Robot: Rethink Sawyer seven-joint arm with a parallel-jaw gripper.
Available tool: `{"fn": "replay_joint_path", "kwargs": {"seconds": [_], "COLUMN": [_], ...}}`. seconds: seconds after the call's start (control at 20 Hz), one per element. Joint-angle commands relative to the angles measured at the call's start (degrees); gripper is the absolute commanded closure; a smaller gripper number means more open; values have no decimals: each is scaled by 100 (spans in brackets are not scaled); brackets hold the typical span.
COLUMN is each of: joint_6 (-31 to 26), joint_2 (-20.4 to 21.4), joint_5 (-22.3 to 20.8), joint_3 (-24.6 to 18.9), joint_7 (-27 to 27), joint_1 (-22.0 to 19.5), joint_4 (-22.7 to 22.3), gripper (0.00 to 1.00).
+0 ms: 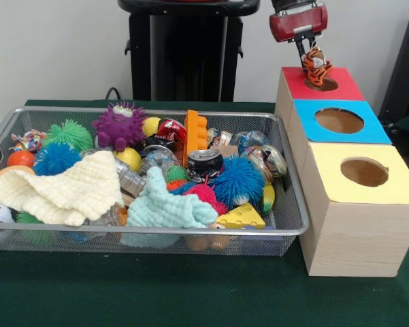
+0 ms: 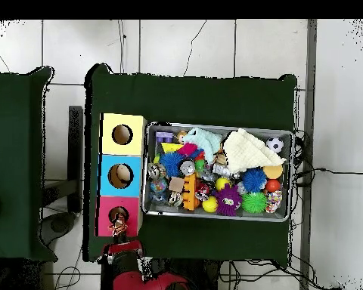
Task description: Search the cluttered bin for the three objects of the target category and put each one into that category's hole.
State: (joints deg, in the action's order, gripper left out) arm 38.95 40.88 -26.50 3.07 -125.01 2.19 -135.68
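Observation:
My gripper [image 1: 306,53] hangs over the red-topped box [image 1: 340,88], shut on a small orange striped tiger toy [image 1: 317,67] that dangles just above the red hole [image 1: 322,84]. From overhead the gripper [image 2: 119,226] and the tiger toy [image 2: 119,220] sit right on the red box's hole [image 2: 119,214]. The wire bin [image 1: 286,228] to the left holds a mixed heap: a purple spiky monster [image 1: 120,125], blue spiky balls [image 1: 238,180], a green spiky ball [image 1: 69,133], a crushed can [image 1: 205,162], an orange brick [image 1: 194,134], a cheese wedge [image 1: 241,216] and two cloths [image 1: 68,187].
A blue-topped box [image 1: 374,126] and a yellow-topped box [image 1: 395,180] with round holes stand in a row nearer than the red one, right of the bin. All rest on a green cloth [image 1: 190,293]. A black stand [image 1: 184,48] rises behind the bin.

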Motion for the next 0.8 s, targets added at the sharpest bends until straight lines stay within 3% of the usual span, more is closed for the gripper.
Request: {"fn": "replay_joint_path", "kwargs": {"seconds": [0.05,0.55,0.8], "joint_6": [-374,-1276,-1241], "joint_2": [-139,517,429], "joint_5": [19,-636,-561], "joint_3": [-423,-992,-999], "joint_7": [-765,-631,-555], "joint_1": [-303,-1281,-1235], "joint_4": [571,529,618], "gripper": [100,100,100]}}
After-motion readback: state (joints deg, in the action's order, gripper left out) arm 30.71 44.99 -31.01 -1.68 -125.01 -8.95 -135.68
